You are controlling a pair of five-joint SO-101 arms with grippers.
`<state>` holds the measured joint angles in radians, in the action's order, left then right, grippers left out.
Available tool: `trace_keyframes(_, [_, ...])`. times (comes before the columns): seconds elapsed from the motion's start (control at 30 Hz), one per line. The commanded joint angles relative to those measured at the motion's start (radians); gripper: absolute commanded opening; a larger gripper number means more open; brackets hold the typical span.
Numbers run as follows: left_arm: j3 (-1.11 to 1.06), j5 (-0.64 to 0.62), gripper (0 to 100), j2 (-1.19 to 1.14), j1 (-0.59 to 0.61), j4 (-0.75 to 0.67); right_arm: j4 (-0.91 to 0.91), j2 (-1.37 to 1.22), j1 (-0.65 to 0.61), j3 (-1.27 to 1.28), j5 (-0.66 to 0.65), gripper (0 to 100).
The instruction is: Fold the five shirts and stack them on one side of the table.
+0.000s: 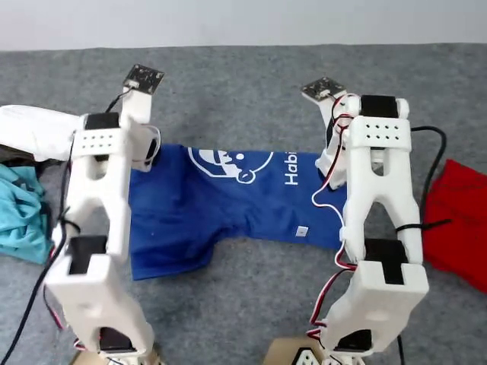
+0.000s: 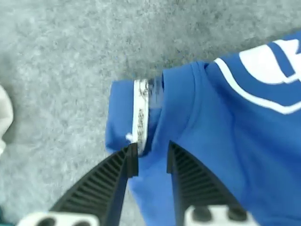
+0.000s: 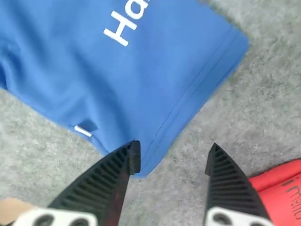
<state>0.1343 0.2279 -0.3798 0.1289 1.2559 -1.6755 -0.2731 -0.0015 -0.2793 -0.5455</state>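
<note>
**Blue shirt (image 1: 228,205): pre-grasp for fold**

Shirt spread on table (image 1: 251,84) between arms. Left claw (image 2: 150,157) narrowly open astride one edge. Right claw (image 3: 174,157) wide open over hem corner, empty. Next, likely: close both, lift evenly, fold.

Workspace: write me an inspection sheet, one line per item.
surface: grey felt-like cover.
job's things: blue shirt spread in the middle; red shirt at one side; teal shirt and white shirt bunched at the other.
clutter: brown cardboard piece at the near edge.
grippers: left gripper, jaws narrowly apart at the blue shirt's edge; right gripper, jaws wide over its corner.
cables: red and white wires on the right arm; black cable by the left arm.
surroundings: pale wall behind.
</note>
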Motion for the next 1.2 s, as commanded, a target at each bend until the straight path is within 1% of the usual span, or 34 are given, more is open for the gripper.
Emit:
trace_keyframes(0.0, [0.217, -0.008, 12, -0.072, -0.011, 0.071, -0.044, 0.005, -0.001, -0.04, 0.009, 23.0])
trace_keyframes(0.1, [0.383, -0.008, 12, -0.158, -0.021, 0.124, -0.059, 0.002, -0.001, -0.038, 0.012, 23.0])
trace_keyframes(0.17, [0.478, -0.008, 14, -0.218, -0.038, 0.166, -0.059, 0.002, -0.001, -0.038, 0.012, 23.0])
trace_keyframes(0.3, [0.628, -0.008, 15, -0.35, -0.075, 0.25, -0.061, 0.007, -0.002, -0.038, 0.012, 23.0])
trace_keyframes(0.43, [0.762, -0.008, 15, -0.468, -0.071, 0.331, -0.101, 0.01, -0.001, -0.038, 0.011, 23.0])
trace_keyframes(0.7, [0.99, -0.006, 8, -0.623, -0.041, 0.456, -0.113, 0.007, 0.016, -0.038, 0.009, 23.0])
trace_keyframes(0.87, [1.059, -0.006, 2, -0.655, -0.041, 0.496, -0.11, 0.004, 0.012, -0.038, 0.008, 23.0])
trace_keyframes(1.17, [1.059, -0.006, 2, -0.652, -0.031, 0.496, -0.113, 0.004, 0.015, -0.038, 0.008, 23.0])
